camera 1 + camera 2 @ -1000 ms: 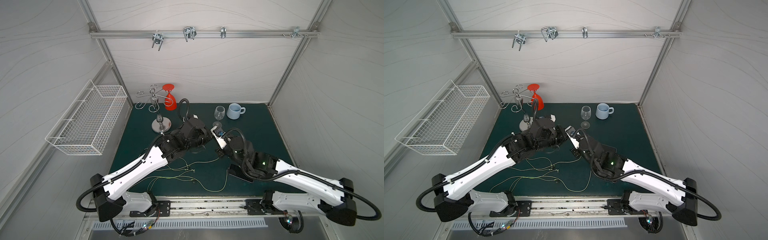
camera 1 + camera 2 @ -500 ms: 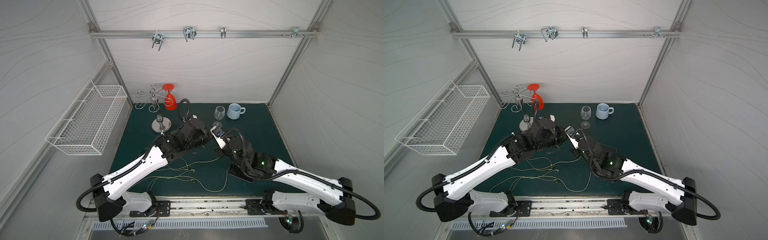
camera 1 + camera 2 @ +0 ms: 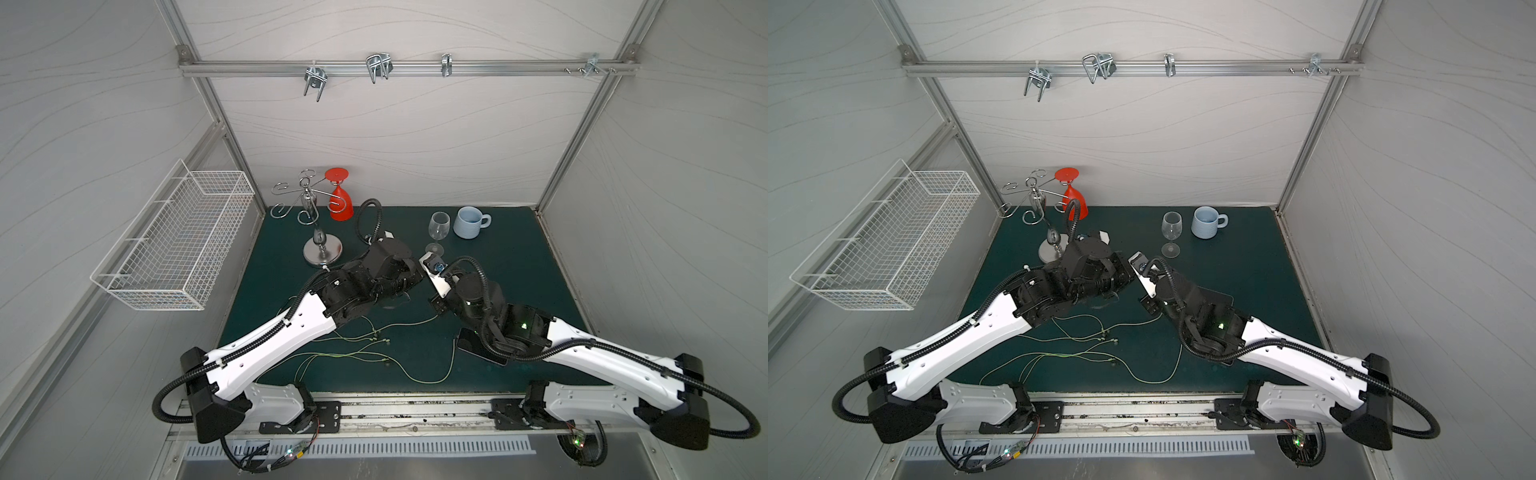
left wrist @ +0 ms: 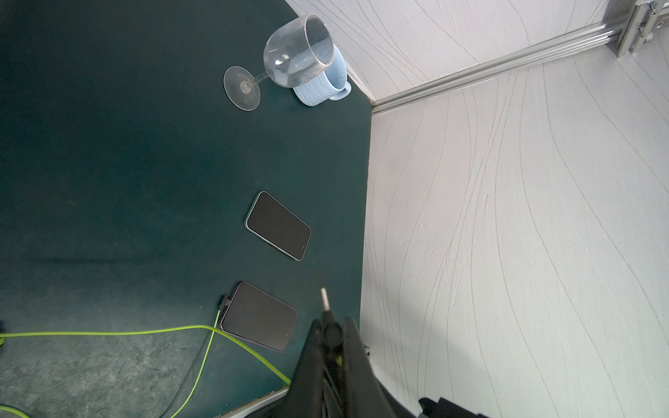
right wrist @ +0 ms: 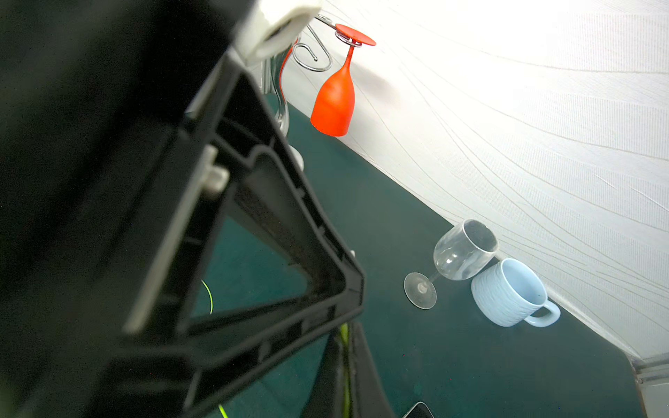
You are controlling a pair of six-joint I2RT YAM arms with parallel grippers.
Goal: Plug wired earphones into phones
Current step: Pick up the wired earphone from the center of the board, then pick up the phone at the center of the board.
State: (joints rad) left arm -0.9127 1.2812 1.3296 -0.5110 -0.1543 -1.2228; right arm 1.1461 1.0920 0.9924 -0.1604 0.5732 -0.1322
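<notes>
Alignment of the earphone plug (image 4: pixel 324 300) with the free phone (image 4: pixel 278 225) is, as I judge it, what the coming move turns on. The left gripper (image 4: pixel 331 327) is clamped on the plug's dark body, with the metal tip sticking out past the fingertips and held clear of the mat (image 4: pixel 108 152). Take the wine glass (image 4: pixel 297 54) as landmark. The free phone lies flat, screen up, and is the nearer of the two phones to the glass. The plugged phone (image 4: pixel 257 316), with a set already seated in one short end, lies just beyond it from the glass. The held plug hovers well above the mat, still away from both phones. The free phone's long axis runs slantwise to the plug's, so the plug probably has to swing round to meet a short end; which end carries the socket I cannot tell. The right gripper (image 5: pixel 347 340) is closed on the earphone cord (image 5: pixel 344 333), probably to manage slack, so the left arm is placed to do the inserting.
</notes>
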